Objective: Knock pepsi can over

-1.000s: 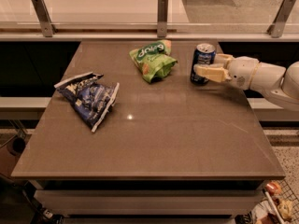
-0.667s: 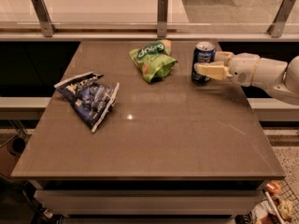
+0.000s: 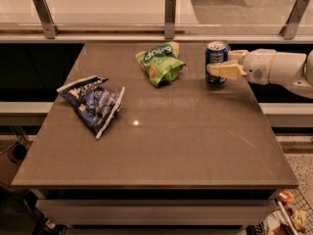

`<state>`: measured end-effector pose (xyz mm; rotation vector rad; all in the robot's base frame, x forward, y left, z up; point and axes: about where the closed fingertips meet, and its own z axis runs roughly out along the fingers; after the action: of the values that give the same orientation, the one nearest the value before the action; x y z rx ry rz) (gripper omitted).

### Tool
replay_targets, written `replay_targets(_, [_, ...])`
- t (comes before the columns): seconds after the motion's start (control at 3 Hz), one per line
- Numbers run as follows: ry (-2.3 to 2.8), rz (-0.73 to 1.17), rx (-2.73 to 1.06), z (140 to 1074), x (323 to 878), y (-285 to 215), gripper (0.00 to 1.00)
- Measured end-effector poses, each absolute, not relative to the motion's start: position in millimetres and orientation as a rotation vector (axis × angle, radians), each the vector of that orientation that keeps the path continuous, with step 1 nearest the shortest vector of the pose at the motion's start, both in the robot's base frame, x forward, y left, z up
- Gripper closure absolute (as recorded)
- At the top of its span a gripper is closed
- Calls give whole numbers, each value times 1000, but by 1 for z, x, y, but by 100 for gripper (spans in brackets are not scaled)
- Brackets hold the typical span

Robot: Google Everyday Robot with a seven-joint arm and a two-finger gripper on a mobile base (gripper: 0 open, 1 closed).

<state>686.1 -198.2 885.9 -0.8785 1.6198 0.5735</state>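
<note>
The pepsi can (image 3: 215,58), dark blue with a silver top, stands upright near the table's far right edge. My gripper (image 3: 221,62) reaches in from the right at can height and is mostly closed. Its near finger (image 3: 226,71) lies across the front lower part of the can. The far finger (image 3: 238,55) shows just right of the can's upper part. The near finger touches the can. The white arm (image 3: 279,67) runs off the right edge of the view.
A green snack bag (image 3: 160,62) lies left of the can at the table's back middle. A blue-and-white chip bag (image 3: 93,102) lies at the left. The brown table (image 3: 161,151) has a railing with metal posts (image 3: 169,16) behind it. The floor drops off to the right.
The gripper has stayed at the can, rising only slightly. The can is still upright but has moved slightly with the gripper.
</note>
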Motion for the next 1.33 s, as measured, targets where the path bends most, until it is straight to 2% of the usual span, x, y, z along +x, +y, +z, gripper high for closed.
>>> replay_targets(1.33, [1878, 323, -951, 879, 675, -227, 100])
